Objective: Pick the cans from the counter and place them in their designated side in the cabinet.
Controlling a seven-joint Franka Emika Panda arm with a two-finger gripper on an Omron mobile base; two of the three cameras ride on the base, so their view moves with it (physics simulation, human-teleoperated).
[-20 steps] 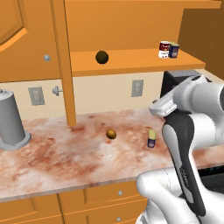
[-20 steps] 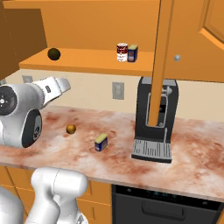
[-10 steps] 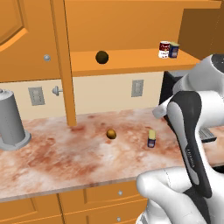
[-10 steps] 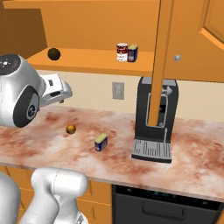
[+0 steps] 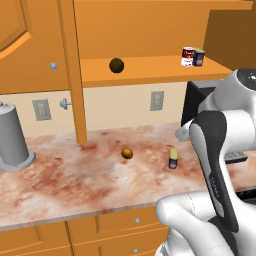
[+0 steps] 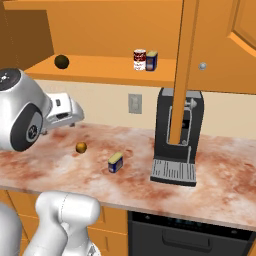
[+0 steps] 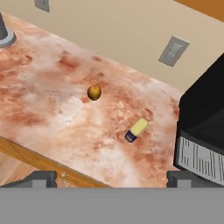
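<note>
On the counter: you have one small dark blue tin with a yellowish top (image 5: 173,158) left on the reddish-brown and cream marbled stone worktop (image 5: 60,180), standing apart from everything, which leaves you room to come at it from above or from the front.
Beside it: a small brown ball (image 5: 127,153) sits near the tin but not touching; it is no part of your job, so leave it.
Cabinet shelf: the flat orange shelf of the large orange wooden cupboard (image 5: 150,72) already carries a red-and-white labelled tin (image 5: 188,56) and a second dark blue tin (image 5: 199,57), side by side at its far right end. I judge that end to be the cans' side, since both sit there together.
Other shelf contents: a dark ball (image 5: 116,65) rests toward the other end, well apart from the two tins.
Gripper: the two-finger gripper (image 7: 111,177) hangs above the front edge of the worktop, looking down at the lone tin. Its fingers are spread wide with nothing between them.
Why held so: I read this as a lining-up pose, high enough for you to see tin and ball together.
Nearby hazards: a black coffee machine (image 6: 176,140) stands to the tin's right; a tall grey metal cylinder (image 5: 12,137) stands far left.
Progress: two of three look stowed.
</note>
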